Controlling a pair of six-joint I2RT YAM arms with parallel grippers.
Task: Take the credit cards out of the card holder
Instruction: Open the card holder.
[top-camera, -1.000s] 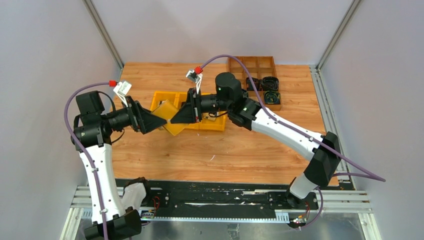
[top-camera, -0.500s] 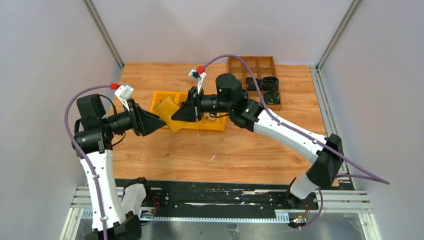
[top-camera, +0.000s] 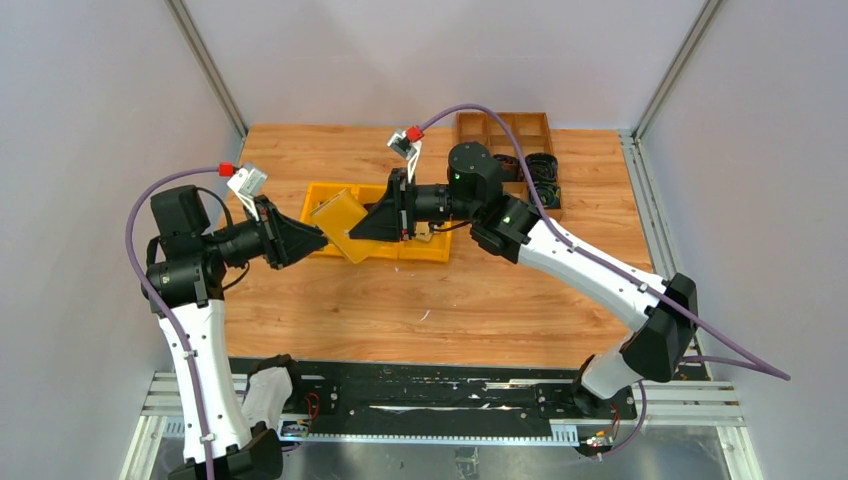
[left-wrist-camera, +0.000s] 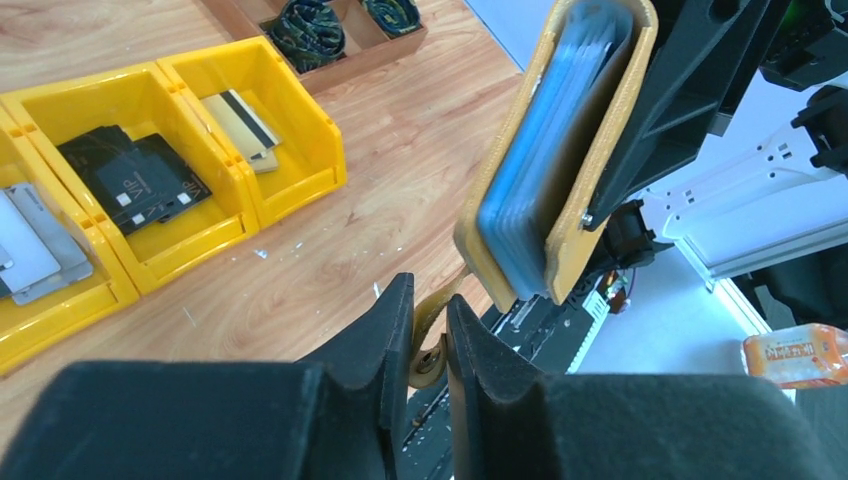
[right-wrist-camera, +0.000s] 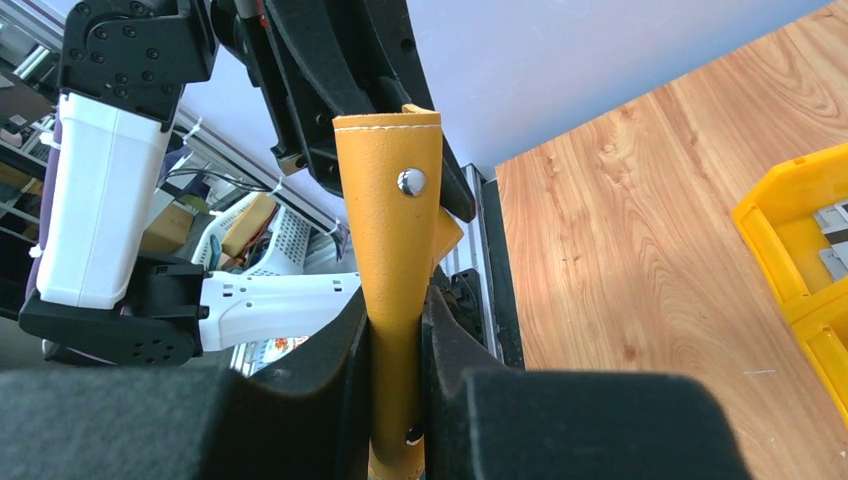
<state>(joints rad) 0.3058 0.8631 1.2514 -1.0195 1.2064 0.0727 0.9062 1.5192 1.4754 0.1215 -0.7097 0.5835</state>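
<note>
**First inspector:** Where do we find the card holder (top-camera: 337, 215)?

**Second inspector:** We find it off the worktop (top-camera: 450, 300), held in the air between the two arms. It is above the left end of the row of yellow bins (left-wrist-camera: 325, 160) that sits mid-worktop. It stands on edge and tilted, with its open mouth turned toward the left wrist camera.

**First inspector:** And the grippers?

**Second inspector:** We record the right gripper (right-wrist-camera: 395, 310) clenched on the holder's mustard body, one finger on each face. The snap stud (right-wrist-camera: 408, 181) shows beyond the fingertips. The left gripper (left-wrist-camera: 430, 297) has its jaws drawn nearly together on the holder's hanging strap (left-wrist-camera: 428, 350), which fills the narrow gap between the fingers.

**First inspector:** The credit cards (left-wrist-camera: 535, 170)?

**Second inspector:** We see a grey-blue stack inside the holder, its edges about level with the mouth and none drawn out. We cannot count the cards from this angle.

**First inspector:** What else do we log on the worktop?

**Second inspector:** We note black cards (left-wrist-camera: 135, 180) in the middle bin. A beige card (left-wrist-camera: 240, 118) with a dark stripe lies in the bin at the right end, and silver cards (left-wrist-camera: 30, 255) lie in the bin on the left. A wooden tray (top-camera: 480, 130) sits at the far edge, right of centre, with dark coiled items (left-wrist-camera: 305, 20) in its near compartments.
</note>
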